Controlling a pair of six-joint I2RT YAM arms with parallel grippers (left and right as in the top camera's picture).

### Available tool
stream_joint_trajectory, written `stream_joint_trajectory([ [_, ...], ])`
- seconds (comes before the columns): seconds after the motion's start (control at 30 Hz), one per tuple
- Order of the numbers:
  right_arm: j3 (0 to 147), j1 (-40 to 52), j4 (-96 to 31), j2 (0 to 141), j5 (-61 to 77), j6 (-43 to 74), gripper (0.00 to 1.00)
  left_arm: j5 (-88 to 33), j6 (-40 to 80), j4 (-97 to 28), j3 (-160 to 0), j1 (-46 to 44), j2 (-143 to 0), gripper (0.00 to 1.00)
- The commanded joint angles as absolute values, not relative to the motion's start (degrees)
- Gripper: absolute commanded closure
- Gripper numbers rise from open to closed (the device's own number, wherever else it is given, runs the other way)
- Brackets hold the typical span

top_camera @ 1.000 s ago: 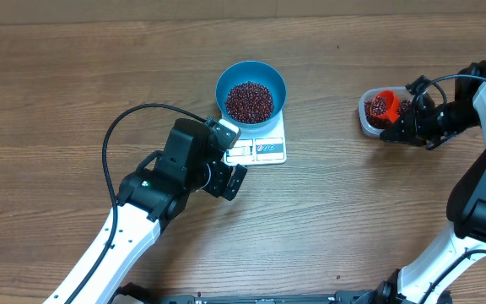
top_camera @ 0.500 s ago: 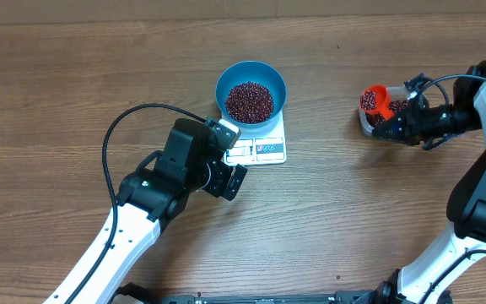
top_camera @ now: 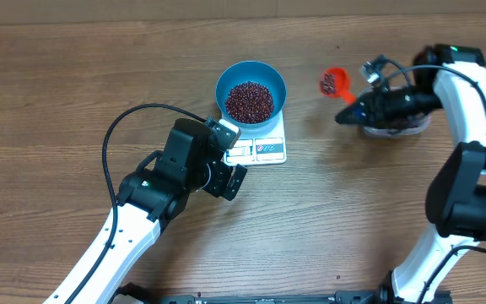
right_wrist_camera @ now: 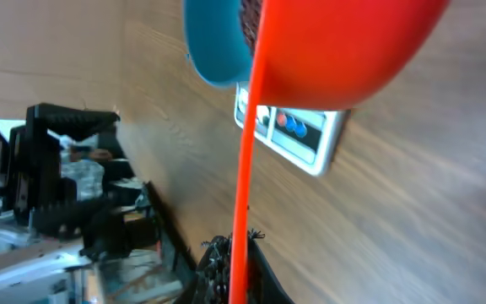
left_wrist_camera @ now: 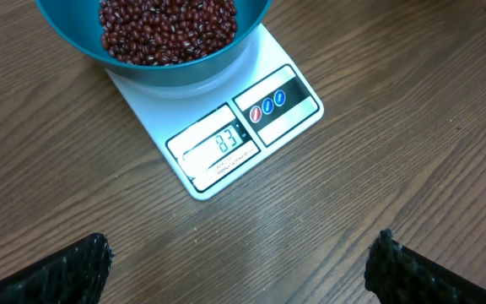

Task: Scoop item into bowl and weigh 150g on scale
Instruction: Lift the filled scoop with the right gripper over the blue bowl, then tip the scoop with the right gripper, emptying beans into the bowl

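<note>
The scale (top_camera: 264, 149) lies on the wooden table (top_camera: 74, 76), and the blue bowl (top_camera: 251, 84) stands on the half of it away from the display. A heap of dark red-brown beans (top_camera: 250, 100) fills the bottom of the bowl. In the left wrist view the beans (left_wrist_camera: 167, 25) reach part of the way up the bowl (left_wrist_camera: 184, 72). The scale (left_wrist_camera: 289, 131) shows 83 on its display, with blue-marked buttons beside the display.

The left fingers (top_camera: 235, 180) sit just left of the scale's display edge and point at it. They are spread wide, with nothing between them. The left wrist view shows one dark finger (left_wrist_camera: 66, 270) at each lower corner of the picture and bare table between the two.

To the right of the scale, apart from it, the right fingers (top_camera: 353, 108) are closed tight on the thin handle of an orange scoop (top_camera: 333, 82). The scoop's cup is carried above the table between the scale and a clear tub (top_camera: 395, 128), and it has beans in it. The tub lies farther right of the scale, mostly hidden under the right arm, with some beans visible in it. From the right wrist, the scoop (right_wrist_camera: 344, 51) shows its orange underside. Its handle runs down to the right fingers (right_wrist_camera: 226, 266). The bowl (right_wrist_camera: 213, 51) and the scale (right_wrist_camera: 298, 135) lie beyond the scoop.
</note>
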State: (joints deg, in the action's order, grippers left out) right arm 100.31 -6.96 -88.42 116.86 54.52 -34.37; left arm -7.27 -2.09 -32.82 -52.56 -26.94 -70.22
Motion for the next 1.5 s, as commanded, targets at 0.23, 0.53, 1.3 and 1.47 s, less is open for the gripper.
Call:
stream_joint_trajectory([
  [0.23,107.8,8.0,-76.2,116.7,40.4,-13.3,0.96,-6.9,-2.6,-32.8,-53.7,-26.6,-70.4,0.00],
  [0.53,107.8,16.5,-69.9,116.7,28.7,-5.6,0.96,-6.9,-2.6,-32.8,-53.7,-26.6,-70.4,0.01],
  [1.3,107.8,22.9,-68.0,116.7,17.4,-2.8,0.96,-6.9,-2.6,-32.8,-53.7,-26.6,-70.4,0.01],
  [1.47,107.9,23.0,-67.7,116.7,15.6,-2.8,0.96,-6.9,-2.6,-32.8,-53.7,-26.6,-70.4,0.00],
])
